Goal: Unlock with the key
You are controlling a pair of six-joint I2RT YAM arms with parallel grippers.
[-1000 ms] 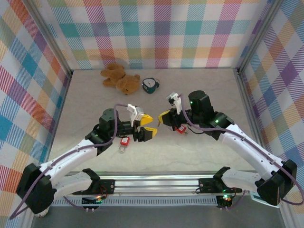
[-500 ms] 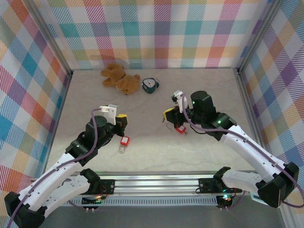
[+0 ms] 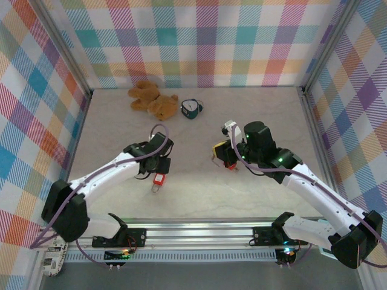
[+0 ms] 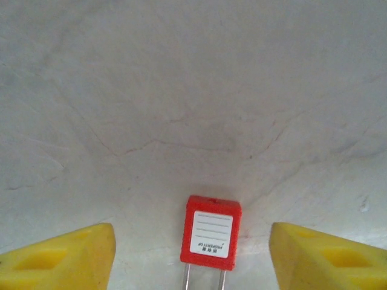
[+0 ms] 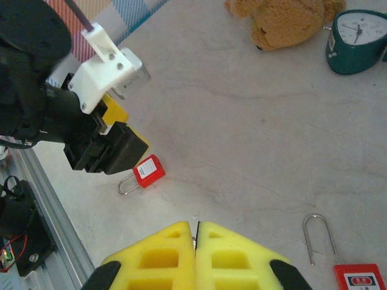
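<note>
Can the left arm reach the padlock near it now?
Probably yes: its open end effector points at the padlock, with one finger on each side and nothing between.

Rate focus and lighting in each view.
Top external: even, soft light, no harsh glare on the pale marbled table. Left wrist: red rectangular padlock sharp, label lines crisp, faint shadow around it. Right wrist: no motion blur; brown plush teddy bear clear, cropped at the top edge.
</note>
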